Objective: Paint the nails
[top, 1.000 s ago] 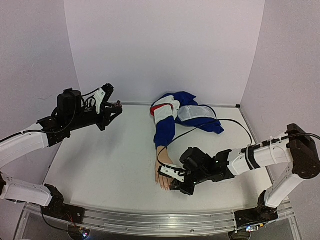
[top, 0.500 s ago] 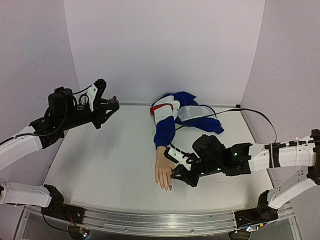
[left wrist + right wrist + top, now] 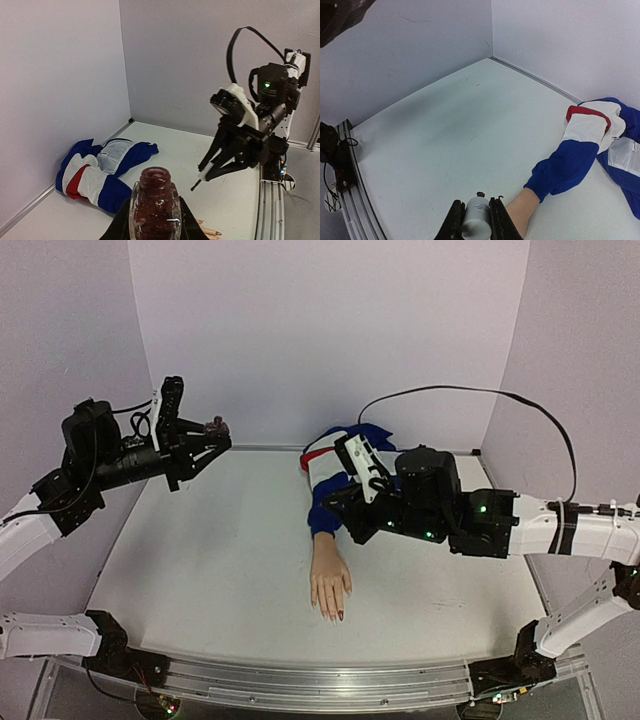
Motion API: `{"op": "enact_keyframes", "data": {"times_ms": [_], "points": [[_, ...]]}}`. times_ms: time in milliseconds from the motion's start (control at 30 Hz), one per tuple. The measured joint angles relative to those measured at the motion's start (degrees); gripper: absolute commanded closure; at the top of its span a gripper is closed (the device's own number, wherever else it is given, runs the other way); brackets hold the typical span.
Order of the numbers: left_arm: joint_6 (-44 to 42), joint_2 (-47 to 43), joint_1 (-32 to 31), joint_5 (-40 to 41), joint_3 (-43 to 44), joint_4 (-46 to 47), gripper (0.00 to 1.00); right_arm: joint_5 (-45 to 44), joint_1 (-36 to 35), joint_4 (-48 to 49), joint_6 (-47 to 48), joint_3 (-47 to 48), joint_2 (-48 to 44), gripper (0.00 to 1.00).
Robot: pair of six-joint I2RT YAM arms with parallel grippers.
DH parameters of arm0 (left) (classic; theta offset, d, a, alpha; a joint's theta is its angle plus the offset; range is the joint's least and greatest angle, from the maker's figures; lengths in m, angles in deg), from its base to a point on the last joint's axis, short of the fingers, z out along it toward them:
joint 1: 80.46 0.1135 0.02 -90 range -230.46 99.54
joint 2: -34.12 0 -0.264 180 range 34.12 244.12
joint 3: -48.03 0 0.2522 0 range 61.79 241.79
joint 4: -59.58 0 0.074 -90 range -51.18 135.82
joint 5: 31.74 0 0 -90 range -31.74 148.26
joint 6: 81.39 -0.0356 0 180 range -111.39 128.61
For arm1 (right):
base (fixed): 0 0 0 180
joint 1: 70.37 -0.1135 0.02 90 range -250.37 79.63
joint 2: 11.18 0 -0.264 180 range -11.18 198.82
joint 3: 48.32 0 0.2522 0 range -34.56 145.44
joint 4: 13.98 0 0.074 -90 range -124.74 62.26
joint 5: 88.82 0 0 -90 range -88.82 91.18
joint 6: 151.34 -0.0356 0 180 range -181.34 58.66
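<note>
The mannequin hand [image 3: 329,583] lies palm down on the table, and only one of its nails [image 3: 339,615] looks dark red. Raised above the blue sleeve [image 3: 326,502], my right gripper [image 3: 348,512] is shut on the white brush cap [image 3: 476,217], with the dark brush tip [image 3: 480,194] pointing down. High at the left, my left gripper [image 3: 207,436] is shut on the open dark-red polish bottle [image 3: 216,426]. The left wrist view has the bottle [image 3: 155,205] close up, the brush cap [image 3: 205,175] beyond it, and fingertips [image 3: 210,232] with a red nail at the bottom edge.
A blue, white and red jacket [image 3: 385,465] is bunched against the back wall behind the sleeve. Purple walls close the table at the back and on both sides. A metal rail [image 3: 300,680] runs along the near edge.
My right gripper has lifted the brush away from the mannequin fingertips and moved back over the sleeve. The left arm has raised the bottle and drawn it left.
</note>
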Motion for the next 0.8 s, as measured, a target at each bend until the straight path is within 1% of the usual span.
{"op": "enact_keyframes", "data": {"times_ms": [67,167,267,367,400,533,800], "points": [[-0.5,-1.8,0.0,-1.7,0.0,-1.4,1.0,0.3,0.4,0.1,-0.4,2.0,1.0,1.0],[-2.4,-4.9,0.0,-2.8,-2.2,-2.3,1.0,4.1,2.0,0.1,-1.6,3.6,2.1,1.0],[-5.6,-5.7,0.0,-3.7,-5.3,-3.1,1.0,11.3,5.5,0.2,-3.1,4.6,3.0,1.0],[-8.4,-3.8,-0.3,-4.8,-7.3,-3.8,1.0,18.8,8.0,0.6,-3.7,5.8,4.3,1.0],[-9.3,-2.9,-0.5,-5.2,-7.9,-4.2,1.0,22.6,8.5,0.9,-3.8,6.9,5.2,1.0],[-11.8,-1.0,-1.3,-7.1,-9.8,-6.8,1.0,31.8,8.4,1.8,-3.8,10.6,7.4,1.0],[-16.3,-1.0,-2.6,-7.2,-9.8,-9.7,1.0,42.7,8.1,2.8,-3.6,17.5,9.6,1.0]]}}
